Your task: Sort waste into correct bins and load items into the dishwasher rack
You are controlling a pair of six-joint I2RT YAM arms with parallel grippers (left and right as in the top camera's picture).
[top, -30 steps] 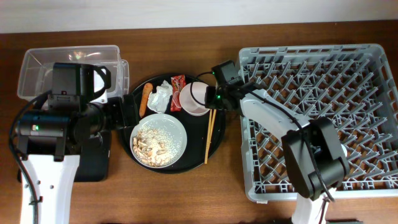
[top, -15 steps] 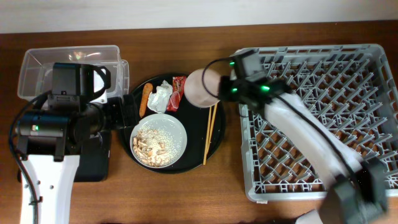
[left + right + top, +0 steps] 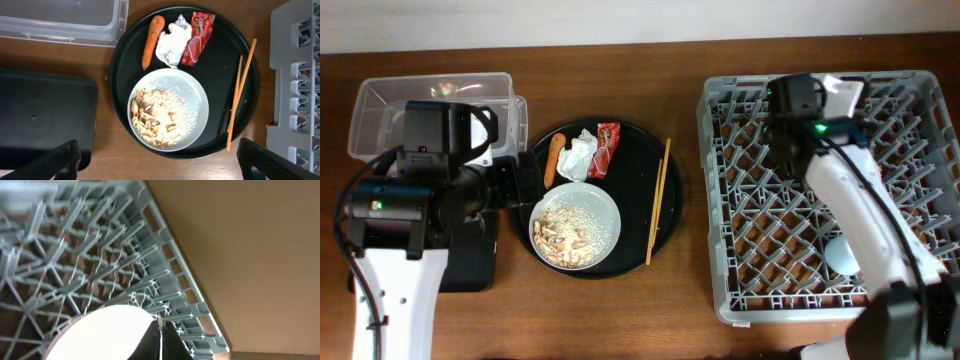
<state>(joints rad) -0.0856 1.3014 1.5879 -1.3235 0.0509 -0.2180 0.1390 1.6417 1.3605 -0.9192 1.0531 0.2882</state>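
Note:
My right gripper (image 3: 160, 330) is shut on the rim of the white bowl (image 3: 105, 335) and holds it over the far part of the grey dishwasher rack (image 3: 100, 255). In the overhead view this gripper (image 3: 790, 110) is above the rack's (image 3: 712, 200) far area, and the bowl is not clear there. A light-blue cup (image 3: 840, 255) sits in the rack. My left gripper (image 3: 160, 172) is open and empty above the plate of rice scraps (image 3: 170, 107). The carrot stick (image 3: 151, 40), tissue (image 3: 170, 40), red wrapper (image 3: 198, 37) and chopsticks (image 3: 240, 95) lie beside the plate.
All these lie on a round black tray (image 3: 630, 235). The clear tub (image 3: 430, 110) stands at the far left. The shallow black bin (image 3: 45, 115) lies in front of it, partly under my left arm. The rack fills the right half of the table.
My right gripper lifted the white bowl off the round tray and carried it right, over the rack. The left arm has not moved.

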